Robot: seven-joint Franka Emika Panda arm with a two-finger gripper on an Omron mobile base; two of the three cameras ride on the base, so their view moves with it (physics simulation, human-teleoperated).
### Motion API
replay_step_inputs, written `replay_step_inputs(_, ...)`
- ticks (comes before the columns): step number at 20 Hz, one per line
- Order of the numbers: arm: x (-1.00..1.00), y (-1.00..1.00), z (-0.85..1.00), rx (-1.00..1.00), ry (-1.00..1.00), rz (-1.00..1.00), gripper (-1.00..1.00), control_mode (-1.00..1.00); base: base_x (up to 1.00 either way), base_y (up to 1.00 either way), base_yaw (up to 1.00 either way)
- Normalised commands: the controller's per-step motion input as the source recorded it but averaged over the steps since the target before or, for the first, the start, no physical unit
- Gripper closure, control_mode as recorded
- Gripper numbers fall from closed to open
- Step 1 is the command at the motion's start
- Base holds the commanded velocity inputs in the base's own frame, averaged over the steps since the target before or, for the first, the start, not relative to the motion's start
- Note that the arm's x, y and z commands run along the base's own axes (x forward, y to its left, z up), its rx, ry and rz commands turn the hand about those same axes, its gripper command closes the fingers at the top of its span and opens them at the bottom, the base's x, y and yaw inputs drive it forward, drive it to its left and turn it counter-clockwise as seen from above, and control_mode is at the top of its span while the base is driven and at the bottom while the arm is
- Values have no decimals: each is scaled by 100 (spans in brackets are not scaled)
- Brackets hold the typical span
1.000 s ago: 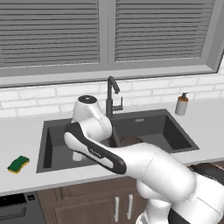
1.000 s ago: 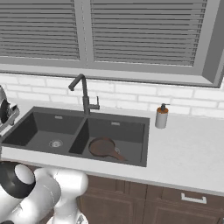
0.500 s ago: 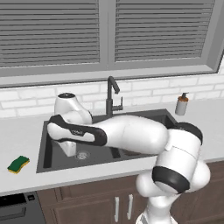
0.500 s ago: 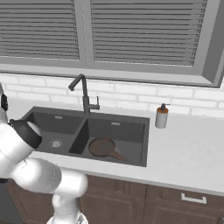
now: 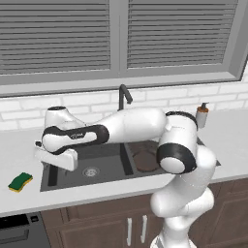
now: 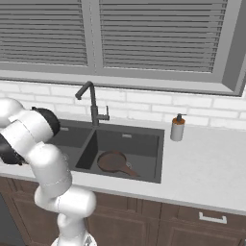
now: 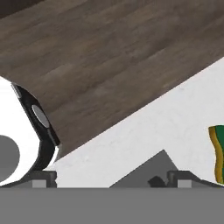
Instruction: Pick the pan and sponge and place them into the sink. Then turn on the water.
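The green-and-yellow sponge (image 5: 20, 181) lies flat on the light counter, left of the sink (image 5: 72, 182). In the hand view the sponge (image 7: 217, 153) sits at the right edge, beyond my gripper (image 7: 113, 180), which is open with nothing between its fingers. My hand (image 5: 55, 157) hovers over the sink's left edge, a short way right of the sponge and above it. The dark brown pan (image 6: 113, 162) rests in the right basin of the sink (image 6: 144, 142), partly hidden by my arm in the left base view. No water shows at the faucet (image 5: 123, 94).
A soap dispenser bottle (image 6: 178, 129) stands on the counter right of the sink. The white brick wall and window sill run behind the gooseneck faucet (image 6: 91, 103). Wooden floor shows past the counter's front edge (image 7: 131, 111).
The arm has swung left across the sink and stretched out, bringing the hand down to the sink's left edge near the sponge. The fingers stay open. The pan has not moved.
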Motion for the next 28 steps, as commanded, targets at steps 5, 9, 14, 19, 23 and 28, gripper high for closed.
replay_step_inputs(5, 14, 40, -2, 0, -3, 27, -100, -100, 0, 0, 0)
replay_step_inputs(9, 3, 41, -9, 0, -12, 5, -100, -100, 0, 0, 0)
replay_step_inputs(14, 1, 39, -20, 2, -8, 0, -100, -100, 0, 0, 0)
replay_step_inputs(19, 8, 20, -13, 5, -2, 0, -100, -100, 0, 0, 0)
replay_step_inputs(23, 11, 8, -30, 6, 0, 0, -100, -100, 0, 0, 0)
replay_step_inputs(28, 10, 0, -46, 8, -1, 1, -100, -100, 0, 0, 0)
